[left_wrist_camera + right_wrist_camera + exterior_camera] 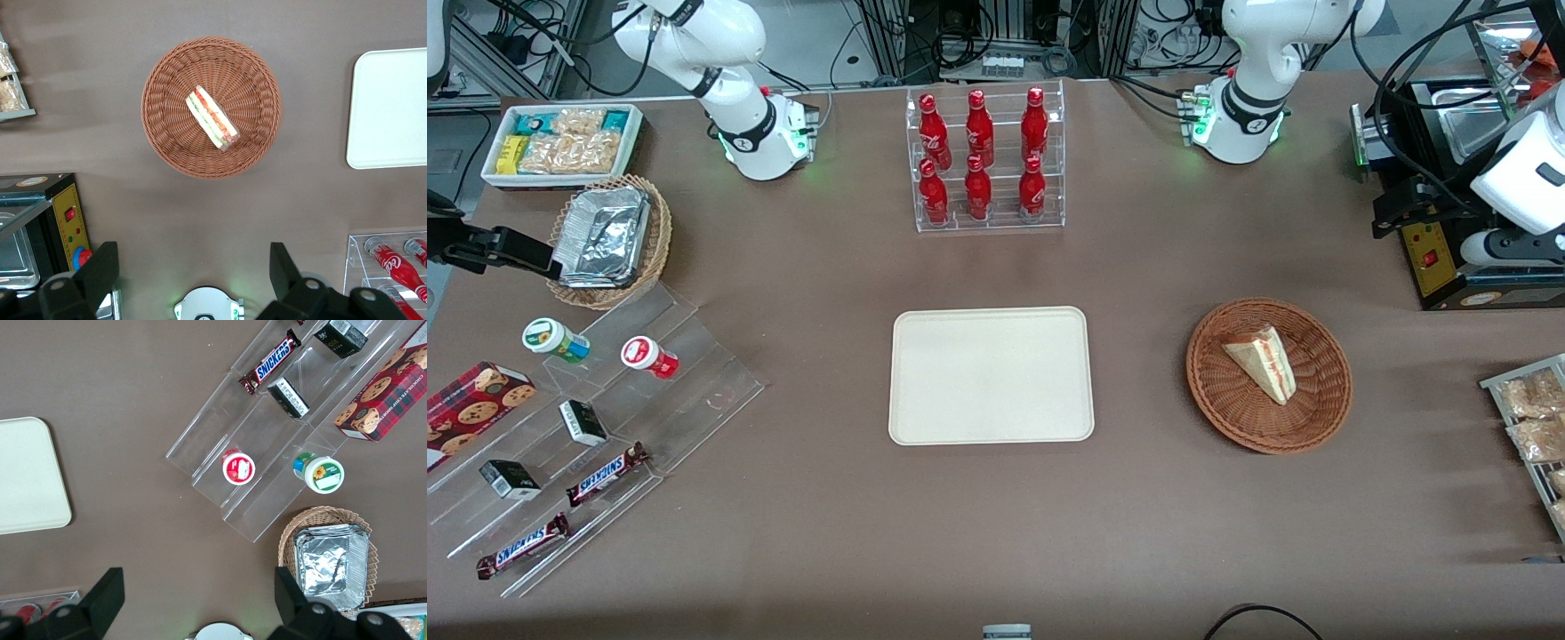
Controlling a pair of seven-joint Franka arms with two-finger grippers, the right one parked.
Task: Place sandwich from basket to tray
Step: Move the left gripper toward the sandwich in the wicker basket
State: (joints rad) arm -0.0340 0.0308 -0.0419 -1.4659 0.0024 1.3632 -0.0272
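At centre frame in the front view your tray (991, 374) lies bare on the bench (827, 498); at right the sandwich (1263, 362) still sits in the basket (1325, 402). You're at the approach step: the tool (193, 270) hangs high above the basket, fingers spread, holding nothing. Next, descend and straddle the wedge.

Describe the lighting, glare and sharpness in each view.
Front view: even light, glare on the foil, soft shadow beside the basket. Left wrist view: sandwich sharp, open gripper fingers dark. Right wrist view: sheen on the clear shelves.
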